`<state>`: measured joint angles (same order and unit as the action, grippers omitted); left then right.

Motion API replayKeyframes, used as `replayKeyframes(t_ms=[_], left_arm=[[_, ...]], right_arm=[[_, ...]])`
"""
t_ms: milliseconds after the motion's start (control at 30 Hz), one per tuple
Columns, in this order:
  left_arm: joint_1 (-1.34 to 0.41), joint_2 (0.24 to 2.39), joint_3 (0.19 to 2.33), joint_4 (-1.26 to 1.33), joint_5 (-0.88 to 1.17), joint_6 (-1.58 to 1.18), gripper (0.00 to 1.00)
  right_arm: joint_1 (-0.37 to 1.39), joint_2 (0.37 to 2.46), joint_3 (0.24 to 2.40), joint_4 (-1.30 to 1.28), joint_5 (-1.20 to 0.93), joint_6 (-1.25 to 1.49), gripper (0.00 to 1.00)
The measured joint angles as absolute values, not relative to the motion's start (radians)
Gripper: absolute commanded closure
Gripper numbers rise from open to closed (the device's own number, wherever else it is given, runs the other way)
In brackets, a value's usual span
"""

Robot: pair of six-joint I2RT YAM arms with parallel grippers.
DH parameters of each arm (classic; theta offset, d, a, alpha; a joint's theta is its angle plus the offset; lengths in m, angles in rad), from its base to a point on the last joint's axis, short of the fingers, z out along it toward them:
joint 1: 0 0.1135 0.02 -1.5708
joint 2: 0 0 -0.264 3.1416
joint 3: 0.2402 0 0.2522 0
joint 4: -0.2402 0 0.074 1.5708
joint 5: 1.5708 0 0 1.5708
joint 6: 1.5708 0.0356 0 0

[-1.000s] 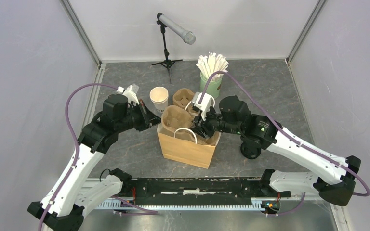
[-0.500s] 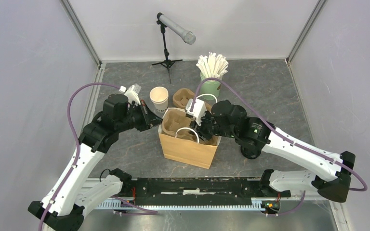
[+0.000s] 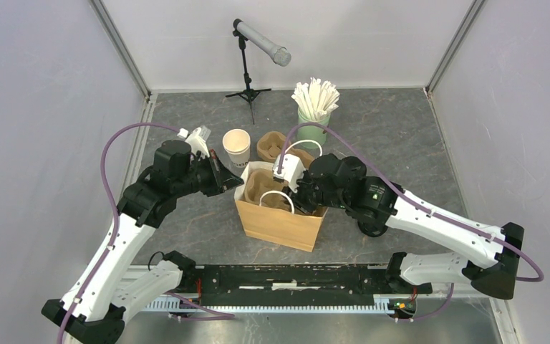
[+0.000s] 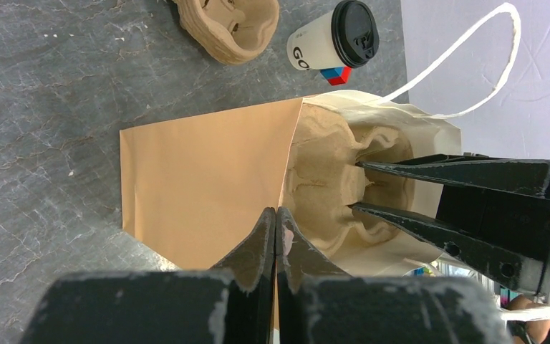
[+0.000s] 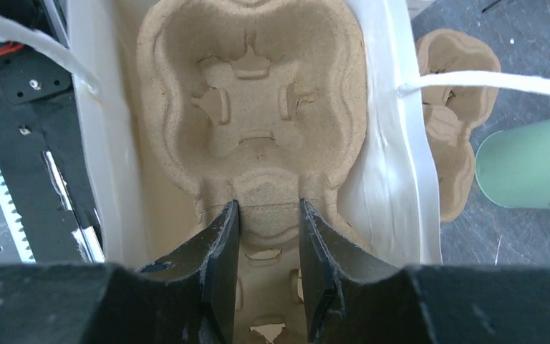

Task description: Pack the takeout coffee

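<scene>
Lettering on the takeout coffee (image 4: 333,37) is the only writing that can be read: dark capitals "GO" on its white side, with the rest curving out of sight below a black lid. The lidless cup (image 3: 236,147), which stands beyond the paper bag (image 3: 276,226) toward the far edge of the table (image 3: 401,136), also carries dark print, but it is too small to read.

The coffee stands on the table outside the bag, to the bag's right and nearer the table's near edge than its far one. In the top view it is partly tucked under the right arm. A small red-and-blue block (image 4: 336,75) lies just beside its base.

The right end effector (image 5: 267,208) is down inside the bag, so the coffee sits behind it, near but apart. Its fingers grip the centre ridge of the pulp cup carrier (image 5: 251,93) lying in the bag. The left end effector (image 4: 276,213) is at the bag's left rim, with the whole bag between it and the coffee. Its fingers are pressed together on the rim's paper edge.
</scene>
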<state>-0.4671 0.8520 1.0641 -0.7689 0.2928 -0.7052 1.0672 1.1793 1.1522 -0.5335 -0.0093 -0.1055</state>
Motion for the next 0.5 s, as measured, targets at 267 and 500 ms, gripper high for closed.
replayKeyframes(t_ms=[267, 500], left_arm=[[-0.467, 0.859, 1.065, -0.770, 0.295, -0.689, 0.98], [-0.467, 0.862, 1.065, -0.768, 0.312, -0.687, 0.98]], right_arm=[[1.076, 1.184, 1.138, -0.549, 0.006, -0.113, 0.63], [1.084, 1.222, 1.117, -0.539, 0.012, -0.115, 0.60]])
